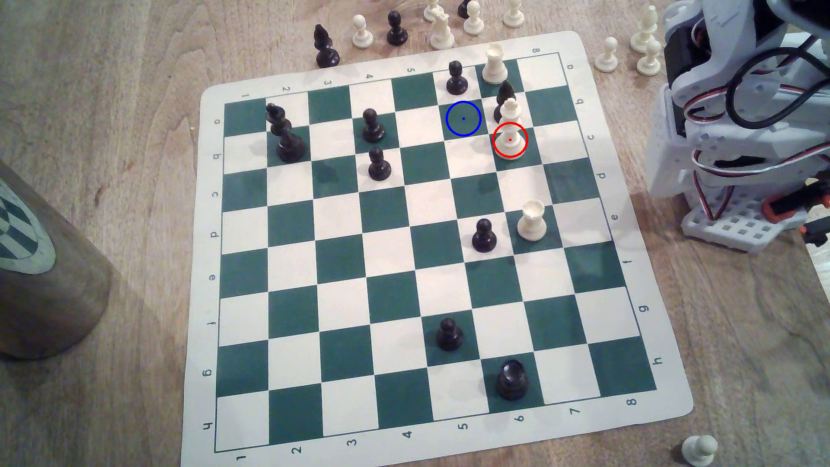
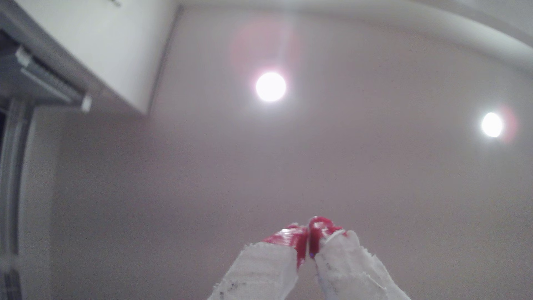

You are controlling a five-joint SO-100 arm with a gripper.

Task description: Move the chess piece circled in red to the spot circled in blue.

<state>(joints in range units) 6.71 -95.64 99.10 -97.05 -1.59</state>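
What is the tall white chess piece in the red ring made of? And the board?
The chess piece looks like smooth cream plastic with a faint sheen, though painted wood is possible. The board seems a thin vinyl or paper mat: it lies flat with rounded corners and printed green squares.

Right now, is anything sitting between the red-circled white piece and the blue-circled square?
Nothing visible stands between them. The chess piece and the spot are diagonal neighbours, and the spot is bare. Close by, though: a black piece right behind the chess piece and a black pawn just beyond the spot. The tool points at the ceiling, shut.
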